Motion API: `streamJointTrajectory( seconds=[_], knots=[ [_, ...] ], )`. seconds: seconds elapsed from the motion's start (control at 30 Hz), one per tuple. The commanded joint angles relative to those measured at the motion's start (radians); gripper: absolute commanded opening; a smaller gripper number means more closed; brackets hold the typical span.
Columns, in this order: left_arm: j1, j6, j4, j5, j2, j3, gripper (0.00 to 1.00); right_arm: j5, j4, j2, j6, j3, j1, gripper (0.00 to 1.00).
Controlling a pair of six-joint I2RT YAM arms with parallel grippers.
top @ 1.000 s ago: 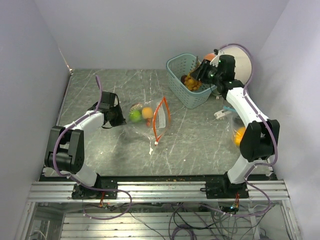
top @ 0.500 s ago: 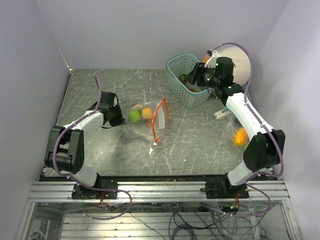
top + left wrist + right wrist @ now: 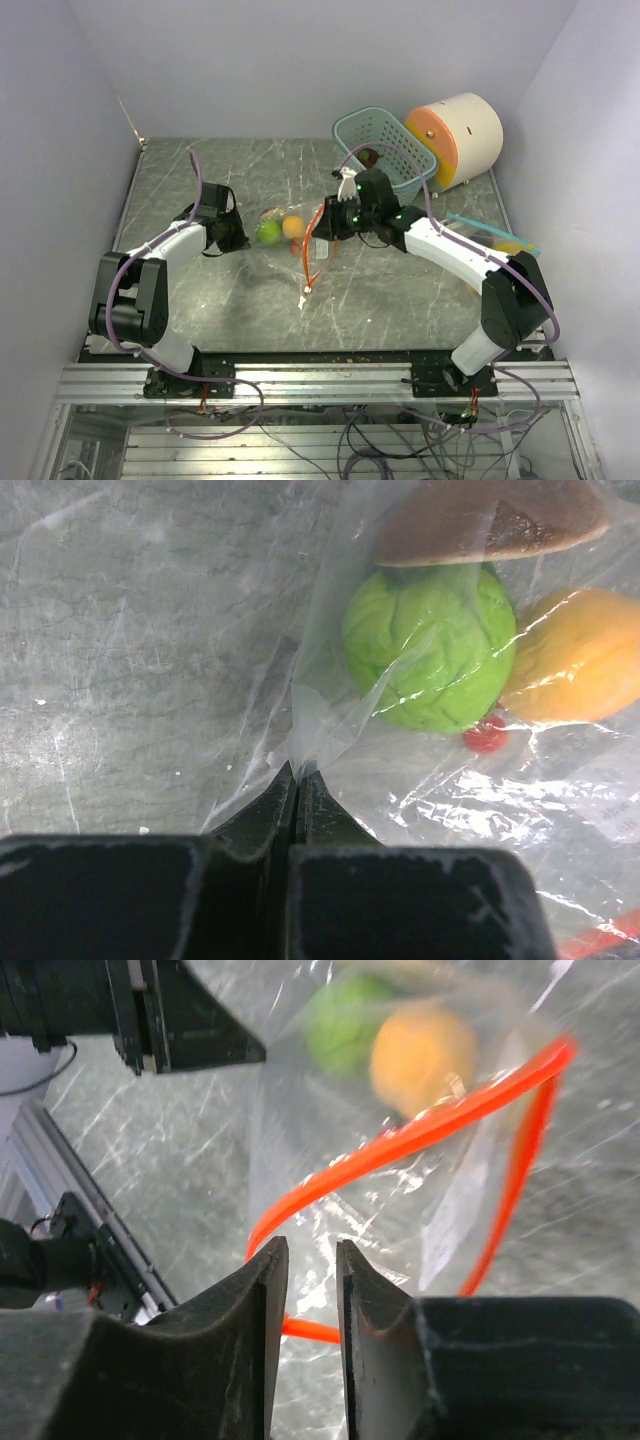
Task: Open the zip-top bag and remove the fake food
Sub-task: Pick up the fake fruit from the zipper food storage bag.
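The clear zip-top bag lies mid-table, its orange zip rim gaping open. Inside sit fake food pieces: a green one, an orange one, a brown one and a tiny red one. My left gripper is shut on the bag's plastic at its closed end, left of the green piece. At the bag's mouth my right gripper hovers just above the rim, jaws slightly open with nothing between them. In the top view the right gripper sits just right of the orange piece.
A teal basket stands at the back right with a dark piece inside. Beside it lies a big cream cylinder with an orange face. Another clear bag lies by the right wall.
My right arm has swung left from over the basket down to the bag's mouth. The left arm and the bag have stayed put.
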Motion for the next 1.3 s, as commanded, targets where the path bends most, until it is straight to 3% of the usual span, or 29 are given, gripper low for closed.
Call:
streamJointTrajectory(
  seconds=[0.0, 0.4, 0.57, 0.9, 1.17, 1.27],
  knots=[
    [0.011, 0.014, -0.005, 0.024, 0.003, 0.042, 0.07, -0.034, 0.083, 0.044, 0.08, -0.038, 0.03, 0.24],
    [0.011, 0.036, -0.02, 0.074, -0.019, 0.023, 0.07, -0.059, 0.227, 0.307, 0.131, 0.093, 0.036, 0.21],
    [0.01, 0.036, -0.016, 0.114, 0.016, 0.031, 0.07, -0.015, 0.253, 0.384, 0.129, 0.113, 0.044, 0.3],
    [0.01, 0.041, -0.034, 0.1, 0.021, 0.046, 0.07, 0.115, 0.15, 0.5, 0.017, 0.185, 0.104, 0.41],
    [0.01, 0.041, -0.036, 0.085, 0.011, 0.026, 0.07, 0.276, 0.062, 0.531, -0.059, 0.223, 0.17, 0.44],
    [0.01, 0.042, -0.042, 0.086, 0.011, 0.021, 0.07, 0.329, 0.011, 0.553, -0.066, 0.256, 0.183, 0.4]
  ],
)
